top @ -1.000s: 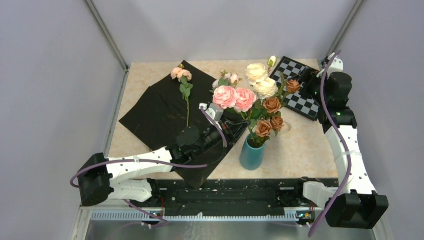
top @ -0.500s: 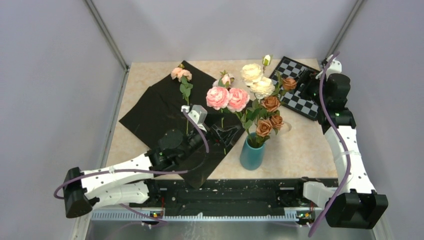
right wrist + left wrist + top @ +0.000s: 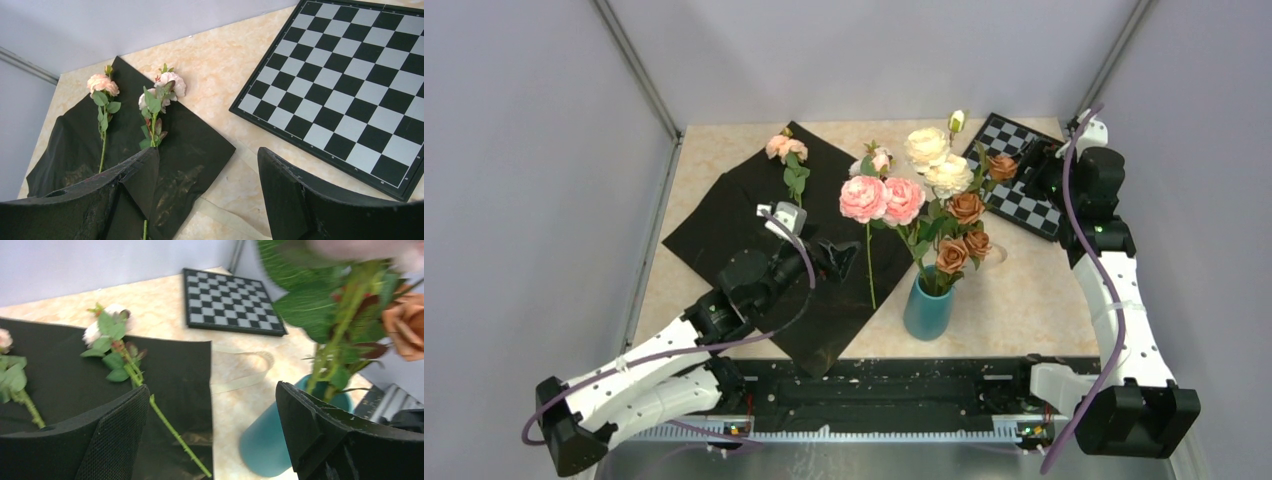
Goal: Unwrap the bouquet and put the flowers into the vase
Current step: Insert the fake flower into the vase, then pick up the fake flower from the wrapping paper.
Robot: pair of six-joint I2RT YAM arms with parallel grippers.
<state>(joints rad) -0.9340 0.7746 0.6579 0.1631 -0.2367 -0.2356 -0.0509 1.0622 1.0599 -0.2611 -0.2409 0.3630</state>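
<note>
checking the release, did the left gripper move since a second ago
Yes. The left gripper has pulled back leftward, away from the teal vase, and now sits open over the black paper.

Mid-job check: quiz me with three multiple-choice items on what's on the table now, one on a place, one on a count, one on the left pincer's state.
1. Where is the checkerboard?
A. far right corner of the table
B. beside the arm bases
C. near left edge

2. How many loose flowers lie on the black paper, outside the vase?
A. one
B. two
C. four

3. The left pincer is:
A. shut on a stem
B. open, holding nothing
C. shut on the vase

Key: 1 A, the top view shows it at the far right. 2 B, a peach one and a pale pink one lie there. 3 B, its wrist view shows the fingers wide apart with nothing gripped.
</note>
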